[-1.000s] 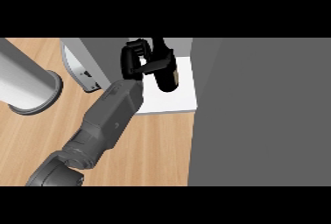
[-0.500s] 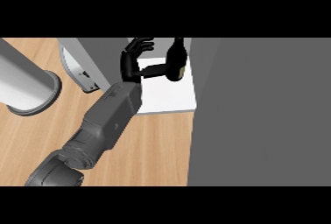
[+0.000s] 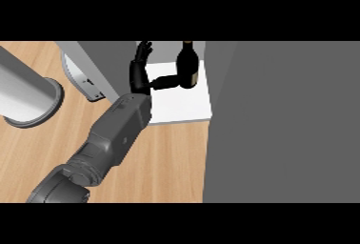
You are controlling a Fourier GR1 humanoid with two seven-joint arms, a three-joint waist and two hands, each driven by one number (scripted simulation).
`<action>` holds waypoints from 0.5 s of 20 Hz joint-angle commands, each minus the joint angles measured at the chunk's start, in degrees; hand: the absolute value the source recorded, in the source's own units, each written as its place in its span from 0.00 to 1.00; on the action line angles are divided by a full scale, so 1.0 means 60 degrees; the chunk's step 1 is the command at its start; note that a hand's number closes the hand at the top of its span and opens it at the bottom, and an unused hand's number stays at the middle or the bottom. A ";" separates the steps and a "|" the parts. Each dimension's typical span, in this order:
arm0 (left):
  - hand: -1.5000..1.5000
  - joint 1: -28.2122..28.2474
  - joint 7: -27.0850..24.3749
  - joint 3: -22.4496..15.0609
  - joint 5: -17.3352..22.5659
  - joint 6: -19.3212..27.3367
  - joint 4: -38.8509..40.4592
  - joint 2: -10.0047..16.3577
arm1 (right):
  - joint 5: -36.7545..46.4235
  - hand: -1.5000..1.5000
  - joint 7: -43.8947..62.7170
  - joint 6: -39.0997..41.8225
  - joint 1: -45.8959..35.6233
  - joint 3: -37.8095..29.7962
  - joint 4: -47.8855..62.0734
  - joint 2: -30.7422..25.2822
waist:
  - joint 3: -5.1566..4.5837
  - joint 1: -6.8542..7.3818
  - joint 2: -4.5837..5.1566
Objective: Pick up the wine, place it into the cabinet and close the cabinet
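1. Wooden counter (image 3: 169, 162) fills the lower and left part of the head view, in a light brown colour with fine grain.
2. On the right side stands a large, plain grey panel (image 3: 281, 119) that reaches from the top edge to the bottom edge of the scene; whether it is the cabinet's door or its wall, I cannot tell.
3. One grey forearm (image 3: 116, 138) comes in from the lower left corner and goes up diagonally toward the cabinet.
4. A light grey cylinder (image 3: 28, 95) with a wider rim at its end lies at the left edge, well apart from the forearm.
5. The white cabinet floor (image 3: 183, 105) shows between the large panel and a narrower grey panel (image 3: 95, 62) at its left.
6. The left hand (image 3: 139, 71) is over the left part of this white floor. Its fingers are straight and point to the top of the view, and only the thumb (image 3: 163, 82) stretches sideways to the right and meets the lower part of the bottle.
7. The wine bottle (image 3: 187, 62) is dark and stands on the white floor inside the cabinet, neck toward the top, just beside the large panel and right of the hand.
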 commanded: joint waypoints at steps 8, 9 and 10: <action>0.00 0.0312 -0.0559 0.0307 0.0069 -0.0023 -0.0080 0.0017 | -0.0361 0.00 0.0046 0.0011 -0.0301 -0.0192 -0.0184 -0.0111 | -0.0033 -0.0016 0.0107; 0.00 0.0822 -0.0908 0.0324 0.0074 -0.0356 -0.0103 -0.0068 | -0.0482 0.00 0.0066 0.0039 0.0021 -0.0183 -0.0508 -0.0088 | -0.0030 0.0050 0.0050; 0.00 0.0364 -0.0636 0.0327 0.0046 -0.0138 -0.0115 0.0027 | -0.0465 0.00 0.0001 0.0169 0.0243 -0.0117 -0.0487 -0.0121 | -0.0027 -0.0018 0.0057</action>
